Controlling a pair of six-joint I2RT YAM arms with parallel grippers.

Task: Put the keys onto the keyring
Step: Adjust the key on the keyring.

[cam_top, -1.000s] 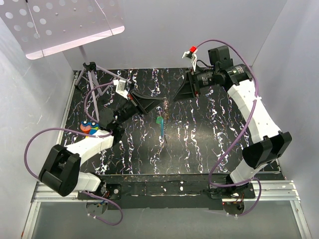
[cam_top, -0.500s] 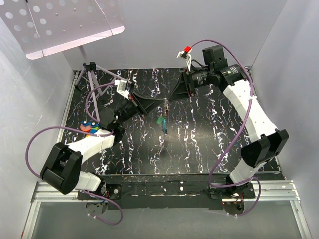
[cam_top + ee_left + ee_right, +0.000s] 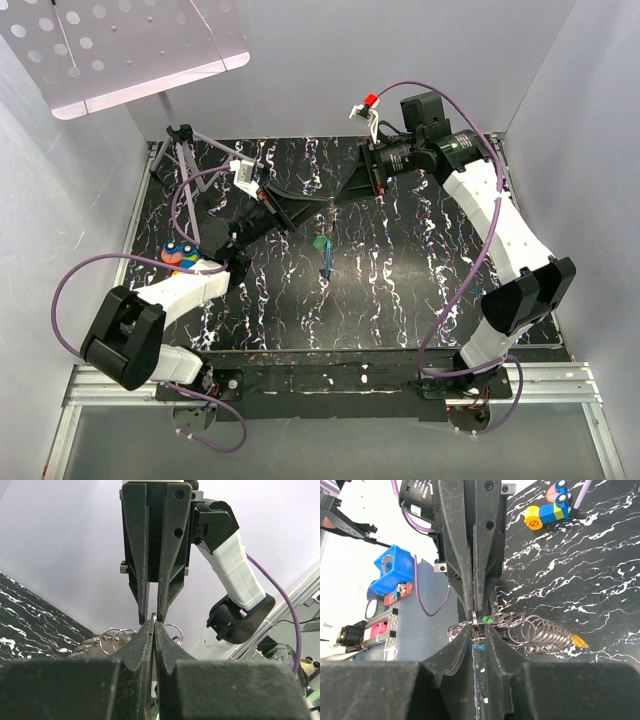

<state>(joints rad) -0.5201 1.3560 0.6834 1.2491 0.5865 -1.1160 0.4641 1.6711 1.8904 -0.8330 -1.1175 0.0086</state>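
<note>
A black table (image 3: 420,290) veined with white, boxed in by plain white walls. At the bottom of the top view, 2 arm bases sit side by side, and the arms curve inward to meet tip to tip just above the centre of the frame. A colourful toy (image 3: 180,254) lies at left centre, beside the left arm.

Just below the meeting point in the frame are the keys (image 3: 322,245), 1 with a teal-green head and 1 blue. They hang from the keyring, clear of the table.

The left gripper (image 3: 322,208) comes in from the left and the right gripper (image 3: 335,203) from the upper right, their noses almost touching. In both wrist views each claw is squeezed narrow. A sliver of the keyring (image 3: 476,620) shows where the 4 fingertips converge, where the left claw pinches it and the right is still closing on it. In the right wrist view a chain of loose rings (image 3: 540,630) trails to the right and ends at a yellow key (image 3: 578,640).

The step looks like passing the keyring from the left claw to the right. 1 claw should act as a fixed anchor while the other closes on the ring. Pulling the claws apart could bend the thin wire or let it slip out. The trailing rings may snag.
</note>
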